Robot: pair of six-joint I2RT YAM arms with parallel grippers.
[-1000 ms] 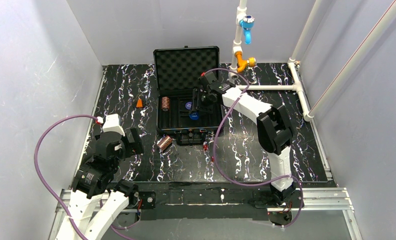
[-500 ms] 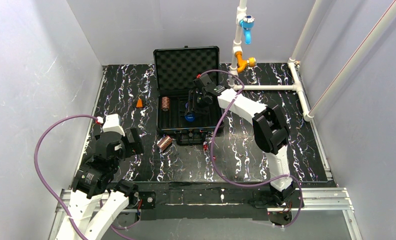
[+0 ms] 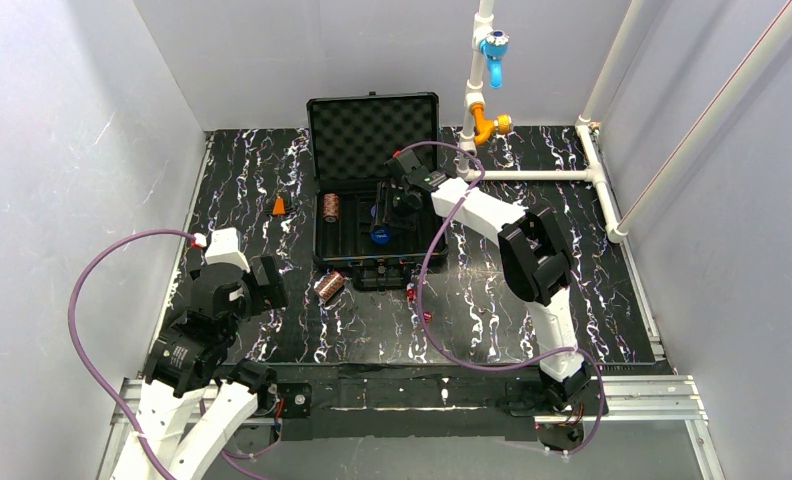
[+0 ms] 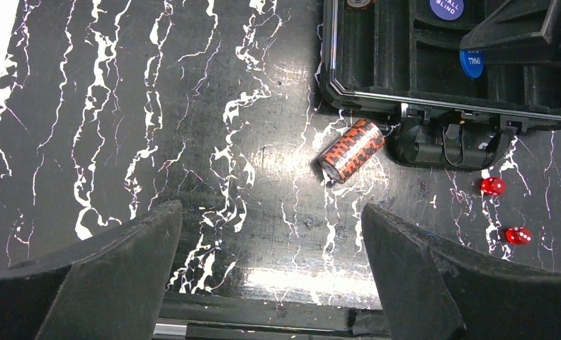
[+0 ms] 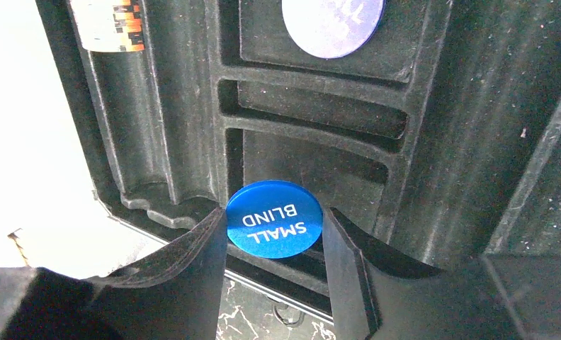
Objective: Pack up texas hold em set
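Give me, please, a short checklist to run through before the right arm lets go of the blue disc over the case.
1. Grip: right end effector pinches the small blind disc: ok.
2. Disc is over the case tray, not the table: ok.
3. Exact slot beneath the disc: cannot tell.
4. Open case lid: ok.
5. Open left end effector, clear of the case: ok.
6. Everything packed: not ok; a chip stack and two dice lie outside on the table.
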